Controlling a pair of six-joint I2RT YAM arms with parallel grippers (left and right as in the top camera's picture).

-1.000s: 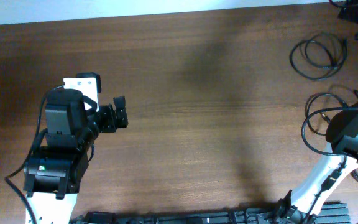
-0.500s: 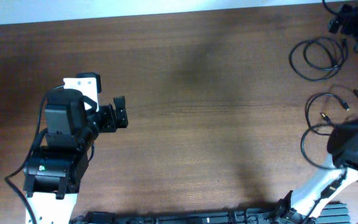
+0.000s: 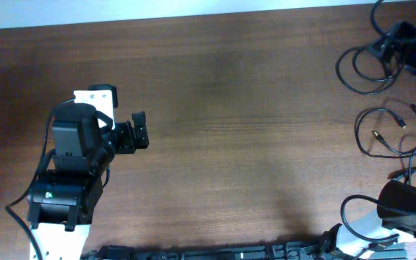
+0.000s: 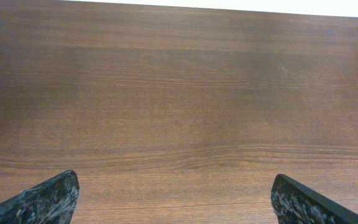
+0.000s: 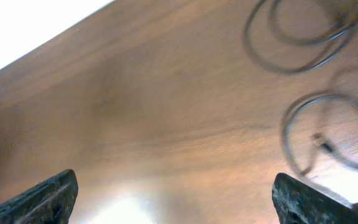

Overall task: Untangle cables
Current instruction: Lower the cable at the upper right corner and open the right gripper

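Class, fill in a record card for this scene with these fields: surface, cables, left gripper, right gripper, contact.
surface: brown wooden table
cables: at least three thin black cords at the right end; upper loop and lower loop lie apart in the overhead view
left gripper: open, empty, over bare wood on the left side
right gripper: open, empty; its wrist view is blurred but shows both loops ahead
contact: neither gripper touches a cable

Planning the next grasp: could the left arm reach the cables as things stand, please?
Probably not: the way is bare, but the cables lie far across the table from the left arm.
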